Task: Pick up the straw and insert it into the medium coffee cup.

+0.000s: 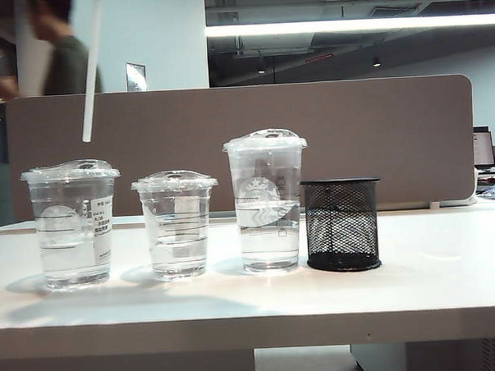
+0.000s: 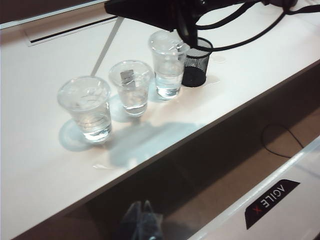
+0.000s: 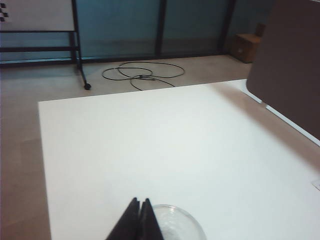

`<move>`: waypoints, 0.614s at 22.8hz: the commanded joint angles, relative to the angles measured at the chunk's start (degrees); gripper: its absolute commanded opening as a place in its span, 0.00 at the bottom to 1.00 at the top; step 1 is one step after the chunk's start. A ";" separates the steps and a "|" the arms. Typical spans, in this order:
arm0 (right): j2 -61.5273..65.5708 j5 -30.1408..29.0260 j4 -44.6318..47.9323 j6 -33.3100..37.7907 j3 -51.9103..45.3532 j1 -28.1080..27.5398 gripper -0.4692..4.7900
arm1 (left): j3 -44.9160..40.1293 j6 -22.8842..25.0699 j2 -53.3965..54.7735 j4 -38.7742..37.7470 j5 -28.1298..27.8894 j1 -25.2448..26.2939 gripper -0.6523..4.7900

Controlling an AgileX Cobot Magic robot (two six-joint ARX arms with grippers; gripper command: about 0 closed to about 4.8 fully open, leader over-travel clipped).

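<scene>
I am looking at the white desk (image 1: pixel 432 268), which is carrying a row of four things in front of the grey partition (image 1: pixel 393 138). The medium coffee cup (image 1: pixel 72 226), labelled and widest, is standing at the left end. At its 3 o'clock the shortest cup (image 1: pixel 176 225) is sitting, then the tallest cup (image 1: pixel 267 205), then a black mesh holder (image 1: pixel 342 224), each just beside the next.

The straw (image 1: pixel 92 69) is hanging in the air at 12 o'clock from the medium cup, slightly tilted, with its lower end clear of the domed lid. The right gripper (image 3: pixel 140 201) is hovering over a clear lid (image 3: pixel 177 222) with its jaws pressed closed, carrying the straw (the grip itself is hidden from me). The left gripper (image 2: pixel 141 204) is waiting off the desk's front edge, its blurred jaws looking closed on nothing.
</scene>
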 commanded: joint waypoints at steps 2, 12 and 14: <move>-0.20 -0.46 -0.98 0.39 0.37 0.85 0.09 | 0.15 0.37 0.13 -0.07 -0.85 0.02 0.11; 1.57 -0.28 -3.30 0.39 0.35 0.83 0.09 | 0.15 0.35 0.13 -0.07 -0.83 0.02 0.11; 2.01 -0.28 -3.32 0.39 0.31 0.81 0.09 | 0.15 0.35 0.13 -0.07 -0.83 0.02 0.11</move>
